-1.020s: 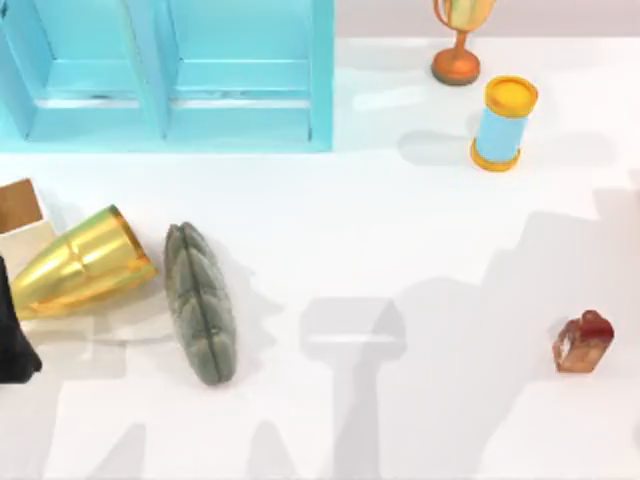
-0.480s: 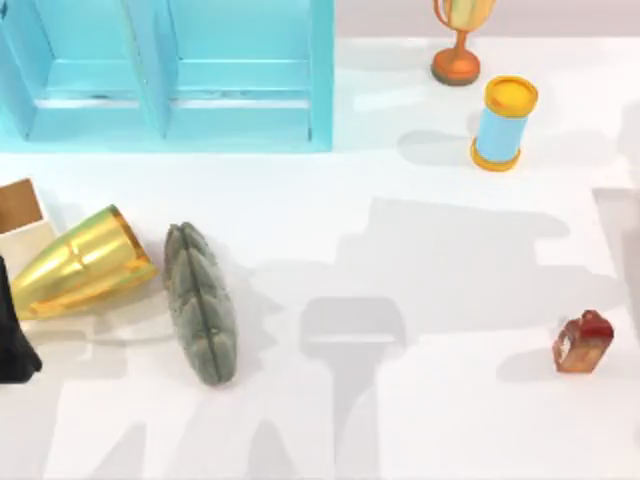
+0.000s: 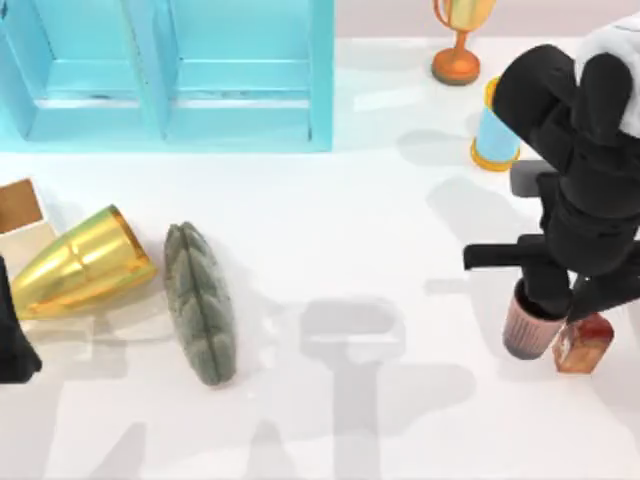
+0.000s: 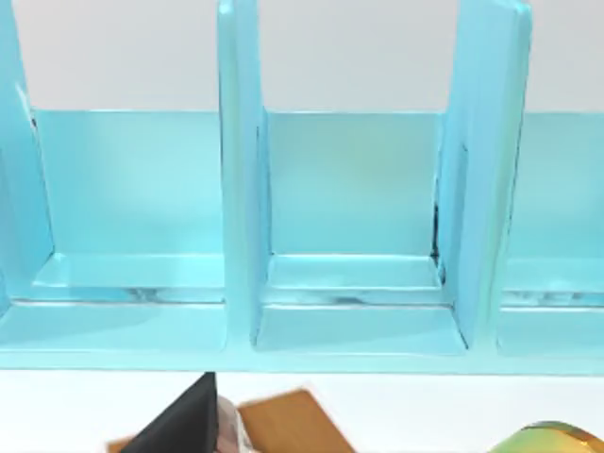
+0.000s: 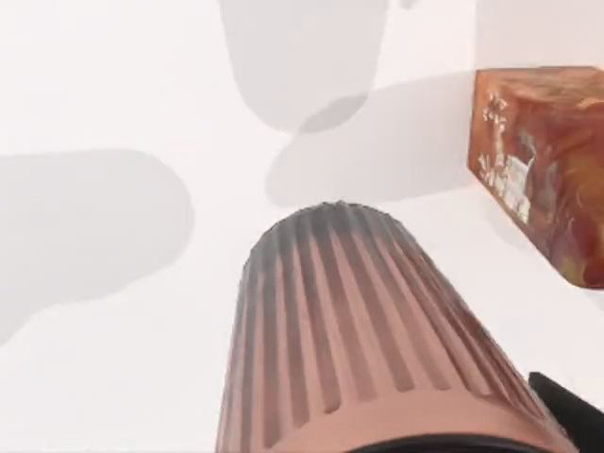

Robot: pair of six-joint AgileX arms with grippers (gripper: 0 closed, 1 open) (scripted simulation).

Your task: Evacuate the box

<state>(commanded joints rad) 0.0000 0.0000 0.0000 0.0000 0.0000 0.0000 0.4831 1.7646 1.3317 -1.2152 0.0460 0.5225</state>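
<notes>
held: my right gripper (image 3: 545, 325) is clamped on a ribbed pink cup (image 3: 527, 322), low over the table, just beside the brown-red block (image 3: 583, 342), far right of the box.
box: the box (image 3: 20, 212) at table's left edge, gold cup (image 3: 78, 263) touching it, grey ribbed pod (image 3: 200, 302) just right of that.
left gripper: (image 3: 12, 335) just below box; fingers, cannot tell.
progress: judging late, pink cup out; gold cup maybe left.
views: right wrist shows cup ribs (image 5: 359, 330); left wrist shows blue shelf (image 4: 359, 217) bays.

Bright, even light; soft grey shadows across white table (image 3: 330, 220); no glare or blur.
</notes>
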